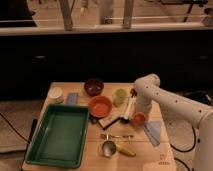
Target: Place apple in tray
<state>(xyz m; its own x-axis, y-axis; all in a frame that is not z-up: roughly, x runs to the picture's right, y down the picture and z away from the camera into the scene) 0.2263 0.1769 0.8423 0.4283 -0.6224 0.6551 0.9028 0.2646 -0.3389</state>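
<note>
Grasping the apple (139,119) looks like the step in hand. The fruit sits on the bench (156,156) directly under the tool (136,113), which hangs at the end of the down-turned arm, touching it or nearly so. Whether the tool is spread or already clamped on the fruit, I cannot tell.

The next move, as I judge it, calls for a sure hold, a lift straight up, and a carry across to the green tray (57,134). The tray lies well apart from the tool on the camera's left, with nothing in it.

Just beside the tool on that same side lies a white stick-like object (129,108), and past it an orange bowl (100,106) stands between tool and tray, so the carry wants height. Behind the tool stands a green cup (120,95). In front of it lie a spoon (117,136) and a blue cloth (153,131). The bench edge is near the tool on the side away from the tray, so open room lies upward and trayward.
</note>
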